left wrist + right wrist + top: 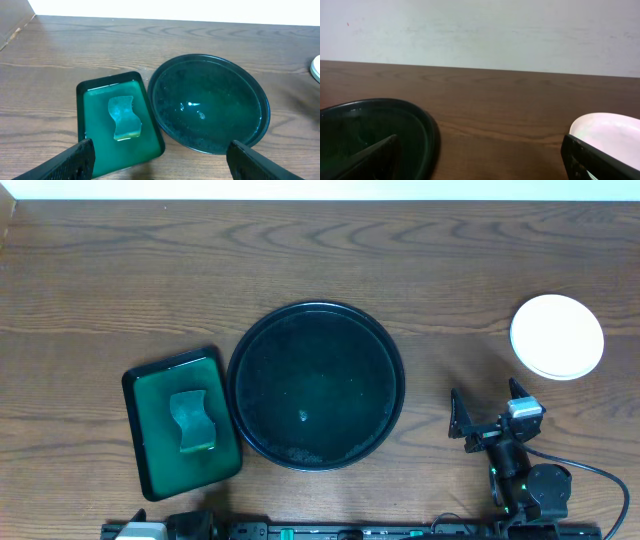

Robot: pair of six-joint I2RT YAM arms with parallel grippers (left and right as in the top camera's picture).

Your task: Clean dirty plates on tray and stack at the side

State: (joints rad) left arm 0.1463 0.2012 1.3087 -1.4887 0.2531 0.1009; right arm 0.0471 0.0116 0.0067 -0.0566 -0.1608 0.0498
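Left gripper (161, 148) hangs wide open over two trays on the brown wooden table (75, 50).

Down in the near corners, the two black fingers (70, 160) sit far apart with nothing between them. Just beyond, on the left, there's the rectangular dark-green tray (79, 110) with a pale green wavy-edged sponge (124, 117) lying flat in the middle. Right beside it, rims almost touching, is the large round black tray (265, 107), wet and glinting teal, no plate on it. At the far right edge, a sliver of white plate (316, 69) peeks in.
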